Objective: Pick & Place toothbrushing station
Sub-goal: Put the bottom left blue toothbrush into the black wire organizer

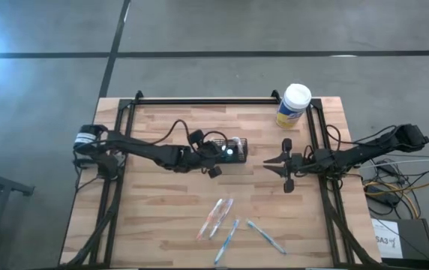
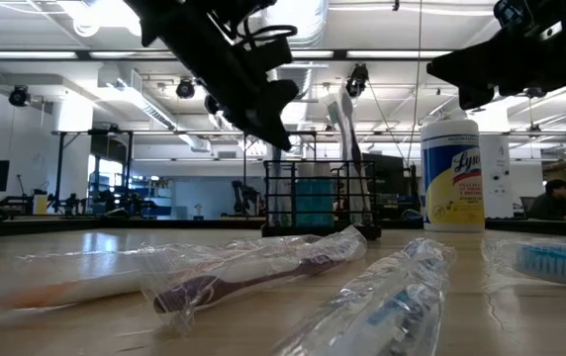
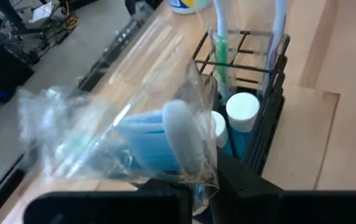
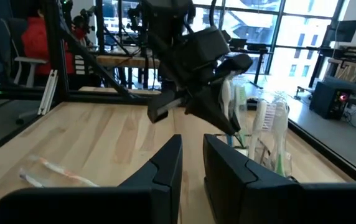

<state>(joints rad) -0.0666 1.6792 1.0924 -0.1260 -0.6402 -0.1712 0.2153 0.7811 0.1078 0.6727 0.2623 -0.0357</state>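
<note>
The black wire-mesh caddy (image 3: 266, 106) stands on the table's middle and holds upright toothbrushes and a white-capped tube (image 3: 243, 111). It also shows in the low view (image 2: 315, 203). In the high view (image 1: 238, 144) my left gripper partly covers it. My left gripper (image 1: 228, 152) hangs just above the caddy's left side, shut on a toothbrush in a clear wrapper (image 3: 159, 140). My right gripper (image 1: 269, 162) hovers to the right of the caddy, slightly open and empty, pointing at it (image 4: 193, 163). My left gripper pinches the wrapped toothbrush between its two fingers at the wrapper's crumpled end (image 3: 193, 171). The fingers slant down toward the caddy from the table's left. The blue and white toothbrush reaches out past the fingers, lifted clear of the table, beside the caddy's rim.
A yellow-and-blue canister with a white lid (image 1: 294, 105) stands at the far right. Four wrapped toothbrushes (image 1: 215, 217) (image 1: 227, 238) (image 1: 265, 235) lie on the near middle of the table. Black rails (image 1: 117, 172) run along its left, right and far edges.
</note>
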